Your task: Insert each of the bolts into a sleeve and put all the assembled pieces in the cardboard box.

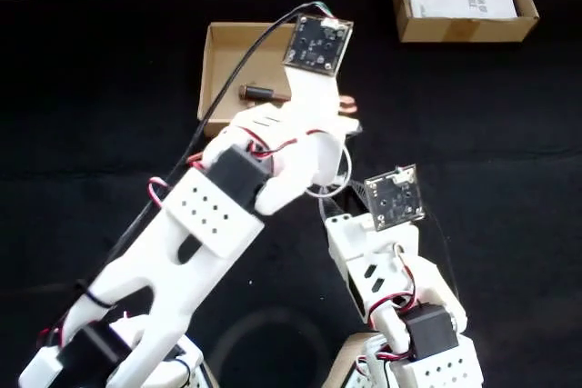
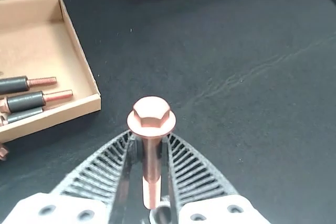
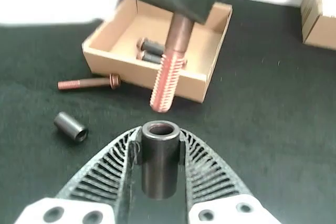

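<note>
My left gripper (image 2: pixel 149 141) clamps a bolt (image 2: pixel 150 120), tip just above the sleeve (image 3: pixel 159 158) gripped in my right gripper (image 3: pixel 159 134); not yet inserted. Three assembled pieces (image 2: pixel 29 99) lie in the cardboard box (image 2: pixel 52 116); a loose bolt (image 3: pixel 86 83) and a loose sleeve (image 3: pixel 70 127) lie outside.

Threaded tip of copper-coloured bolt (image 3: pixel 167 74) hangs just above open bore of upright dark cylindrical sleeve (image 3: pixel 159 156), small gap, nothing between. Loose copper bolt (image 3: pixel 86 83) and short dark loose sleeve (image 3: pixel 71 127) lie on black cloth (image 3: pixel 273 129) before open-topped cardboard box (image 3: pixel 136 73). Box floor mostly bare; assembled pieces (image 2: pixel 26 100) lie at one side.
</note>
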You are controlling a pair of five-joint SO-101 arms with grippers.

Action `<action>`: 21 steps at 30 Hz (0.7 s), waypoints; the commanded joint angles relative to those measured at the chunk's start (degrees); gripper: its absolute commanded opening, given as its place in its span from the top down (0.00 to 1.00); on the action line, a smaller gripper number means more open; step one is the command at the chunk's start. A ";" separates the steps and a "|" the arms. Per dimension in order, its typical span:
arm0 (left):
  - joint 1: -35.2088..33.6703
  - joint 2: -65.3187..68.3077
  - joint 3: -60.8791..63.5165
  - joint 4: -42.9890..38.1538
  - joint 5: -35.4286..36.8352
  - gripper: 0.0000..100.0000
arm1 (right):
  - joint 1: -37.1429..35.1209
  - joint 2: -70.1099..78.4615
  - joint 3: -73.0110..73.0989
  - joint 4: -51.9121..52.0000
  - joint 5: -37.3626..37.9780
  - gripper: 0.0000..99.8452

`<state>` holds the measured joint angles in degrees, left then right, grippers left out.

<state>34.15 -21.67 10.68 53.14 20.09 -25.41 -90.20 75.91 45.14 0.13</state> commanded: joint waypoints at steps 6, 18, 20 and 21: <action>2.86 -11.21 5.41 -1.67 -0.18 0.99 | -0.13 -0.40 -0.31 -3.91 -0.44 0.99; 2.42 -13.32 14.81 -14.51 -0.18 0.99 | -0.13 -0.31 -0.13 -3.56 -0.44 0.99; 2.42 -13.23 14.81 -17.32 -0.18 0.99 | -0.13 -0.31 0.48 -3.56 -0.44 0.99; 2.42 -13.23 14.81 -18.20 -0.18 0.99 | -0.13 -0.31 0.92 -3.56 -0.44 0.99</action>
<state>36.35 -32.92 25.80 39.16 20.09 -25.32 -90.20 76.44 42.59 0.13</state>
